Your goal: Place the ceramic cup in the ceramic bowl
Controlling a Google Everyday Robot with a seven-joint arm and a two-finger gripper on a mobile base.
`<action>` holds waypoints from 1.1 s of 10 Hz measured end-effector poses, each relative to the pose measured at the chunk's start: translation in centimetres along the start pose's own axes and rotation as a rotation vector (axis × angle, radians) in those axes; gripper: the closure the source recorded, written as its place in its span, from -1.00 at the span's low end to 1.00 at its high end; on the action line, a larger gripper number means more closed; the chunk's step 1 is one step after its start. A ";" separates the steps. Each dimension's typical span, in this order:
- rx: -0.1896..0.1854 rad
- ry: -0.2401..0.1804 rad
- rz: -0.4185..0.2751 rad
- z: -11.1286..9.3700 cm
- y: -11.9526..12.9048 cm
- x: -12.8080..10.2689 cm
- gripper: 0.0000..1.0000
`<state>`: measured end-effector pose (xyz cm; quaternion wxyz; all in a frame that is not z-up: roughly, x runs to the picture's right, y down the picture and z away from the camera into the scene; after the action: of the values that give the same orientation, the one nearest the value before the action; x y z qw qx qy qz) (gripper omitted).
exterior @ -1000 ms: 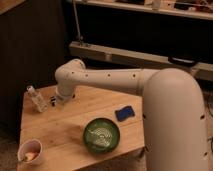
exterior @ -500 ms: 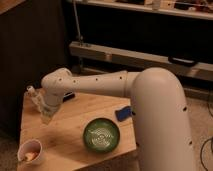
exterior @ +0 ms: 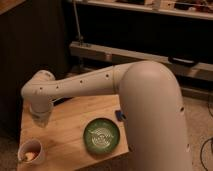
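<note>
**White robot arm reaching over a wooden table that is carrying a cup and a green bowl**

Nearest to me, at the front left corner of the light wooden table, a small round whitish ceramic cup with a tan-orange inside is standing upright, and nothing is touching it. To its right and well apart from it, a wide, shallow, glossy dark green ceramic bowl with a paler swirl inside is sitting near the table's front edge. The cup is sitting outside the bowl, on the bare wood.

A thick, smooth white robot arm is filling the right side of my view. It is rising from the lower right and stretching leftward over the table, narrowing to a rounded joint above the table's left side. The gripper is hanging below that joint and pointing down over the left part of the table. It is behind and above the cup and apart from it. I cannot tell whether the gripper is released, clenched or grasping anything.

Just behind the bowl, a small dark blue object is peeking out at the arm's edge, mostly hidden.

Farther back, a long grey metal rail is running across dark shelving, and a dark cabinet is standing behind the table on the left.
</note>
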<state>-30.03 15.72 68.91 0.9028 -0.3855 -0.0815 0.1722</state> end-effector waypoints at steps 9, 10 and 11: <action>-0.142 0.016 -0.071 1.5 2.8 1.1 -0.60; -0.154 0.011 -0.084 1.6 3.5 1.1 -0.60; -0.159 0.006 -0.091 1.6 3.8 1.1 -0.60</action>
<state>-30.44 19.65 67.29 0.8765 -0.4524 -0.1097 0.1228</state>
